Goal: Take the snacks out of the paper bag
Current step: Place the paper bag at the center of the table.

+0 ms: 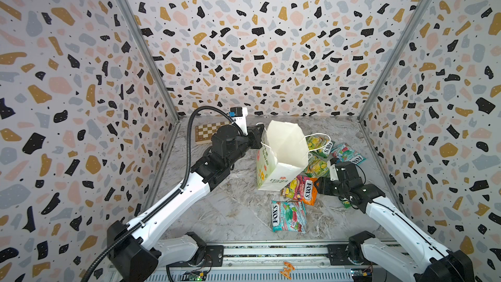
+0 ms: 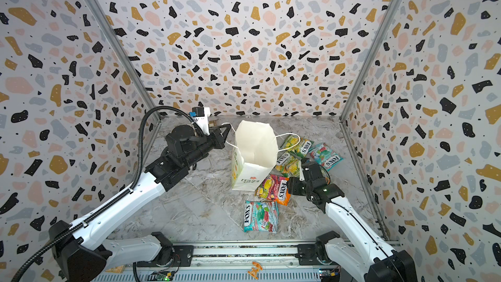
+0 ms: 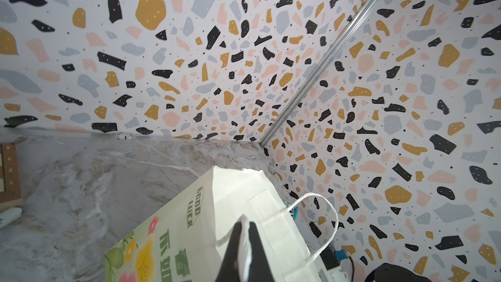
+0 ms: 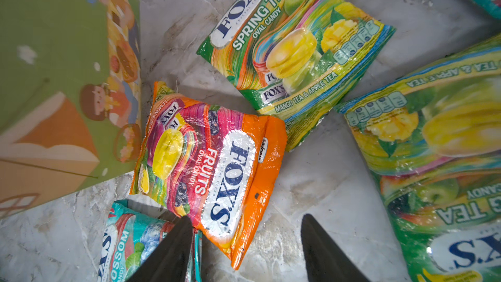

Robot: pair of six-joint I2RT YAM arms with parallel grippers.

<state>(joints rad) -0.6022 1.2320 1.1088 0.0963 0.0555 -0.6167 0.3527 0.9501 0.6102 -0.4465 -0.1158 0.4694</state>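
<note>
Am pinching paper bag [image 1: 282,145] handle tight in my left gripper [image 3: 245,226]. Am holding my right gripper [image 4: 246,217] parted, empty, over orange packet [image 4: 217,158]; teal packet [image 1: 288,217] lying near, outside bag.

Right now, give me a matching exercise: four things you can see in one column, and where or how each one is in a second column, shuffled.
Column one:
1. left gripper
2. right gripper
3. orange Fruits packet
4. chessboard

Column two:
A. lying flat by the paper bag's base
B. open, holding nothing
C. in the back left corner
D. shut on the paper bag's handle

Pairs: 1-D, 2-B, 3-A, 4-C
</note>
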